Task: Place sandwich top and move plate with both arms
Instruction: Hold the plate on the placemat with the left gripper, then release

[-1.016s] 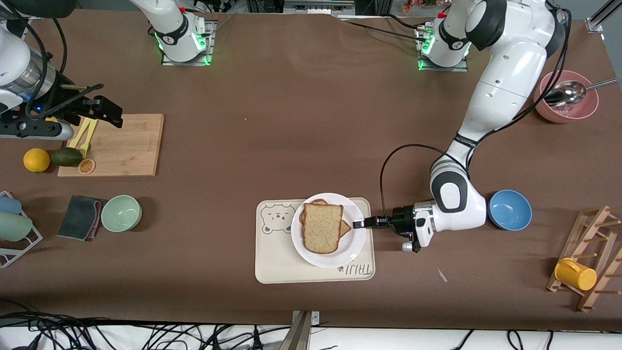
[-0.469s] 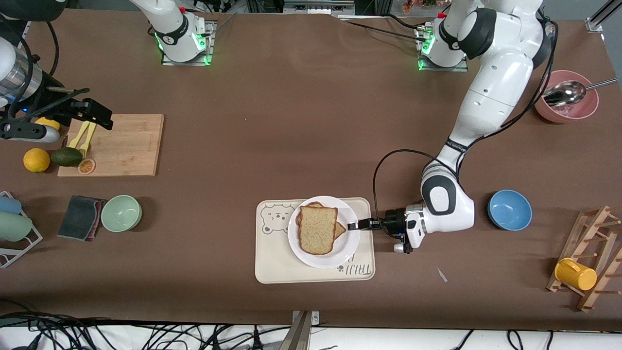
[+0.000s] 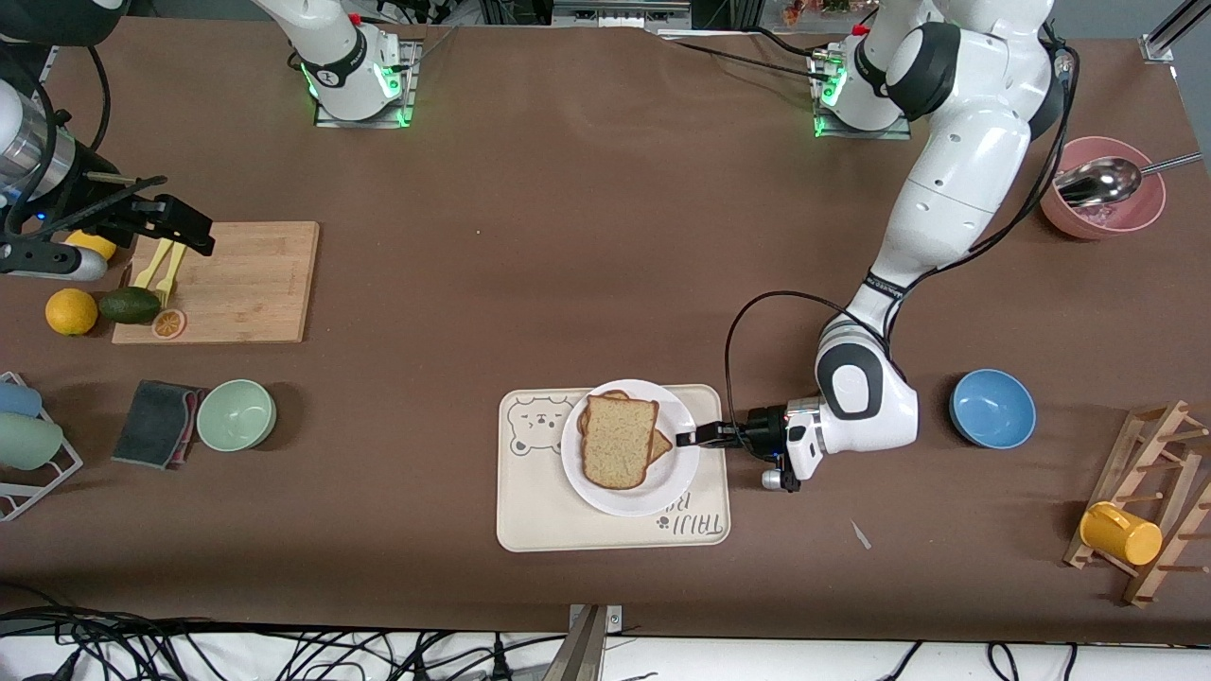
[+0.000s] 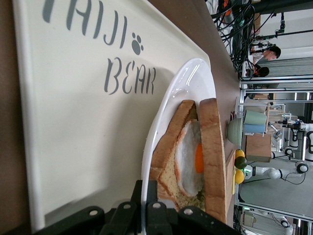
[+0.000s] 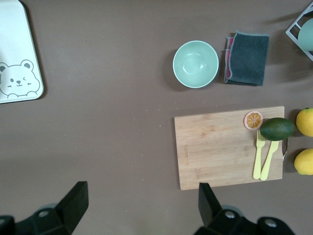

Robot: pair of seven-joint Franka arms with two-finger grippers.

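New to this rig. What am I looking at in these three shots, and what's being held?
Two white robot arms are bolted to a brown table. The wide shot comes from a high camera facing them; the other two from cameras on each wrist. The left gripper is shut on the rim of the plate, which sits on a bear-printed tray. On the plate the sandwich top covers a slice with a fried egg. The right gripper waits open, holding nothing, over the cutting board.

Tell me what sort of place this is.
Probably a robot lab staged as a kitchen table: two arm bases bolted to the brown table, loose cables along its edge, and props such as a cutting board and a sandwich on a plate.
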